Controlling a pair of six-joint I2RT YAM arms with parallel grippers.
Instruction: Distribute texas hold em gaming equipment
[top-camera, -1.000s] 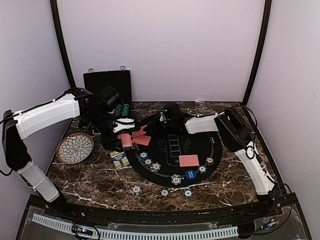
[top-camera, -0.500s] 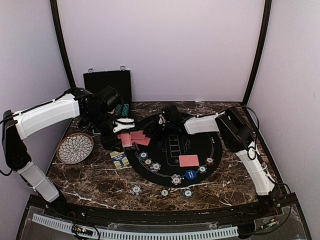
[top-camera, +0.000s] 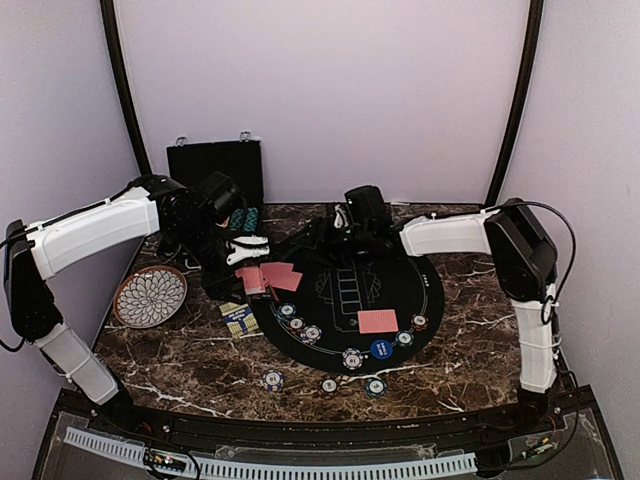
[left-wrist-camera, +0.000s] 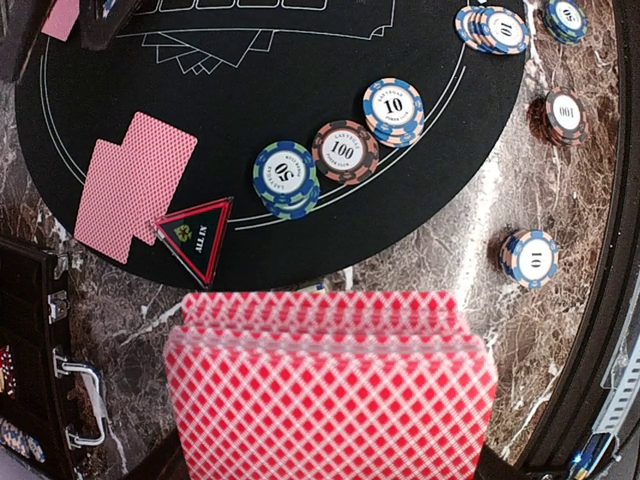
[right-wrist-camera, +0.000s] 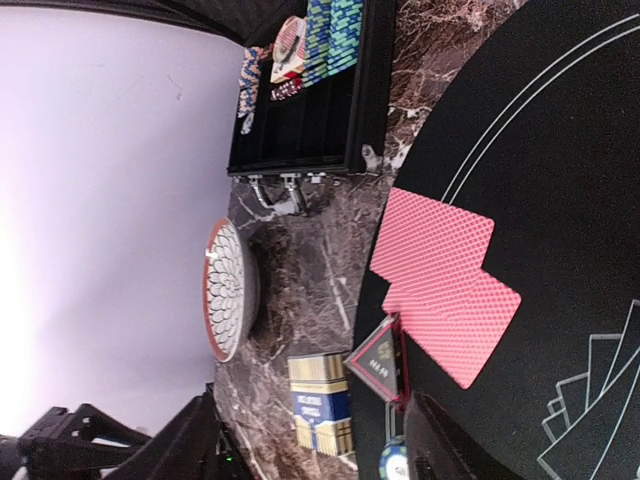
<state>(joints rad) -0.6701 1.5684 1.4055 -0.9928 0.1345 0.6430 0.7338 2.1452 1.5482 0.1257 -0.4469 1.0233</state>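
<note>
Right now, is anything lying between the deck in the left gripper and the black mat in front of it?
Nothing visible does: only a strip of marble tabletop shows between the deck and the mat. Just inside the mat's edge lie a triangular marker and chip stacks.

High rear view downward, close wrist views, right apparently sideways, sharing overlapping cards (left-wrist-camera: 130, 195) (right-wrist-camera: 445, 285)

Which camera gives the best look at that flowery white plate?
The top external view: the plate lies face-up, its whole petal pattern showing. The right wrist view catches it only nearly edge-on; the left wrist view misses it.
</note>
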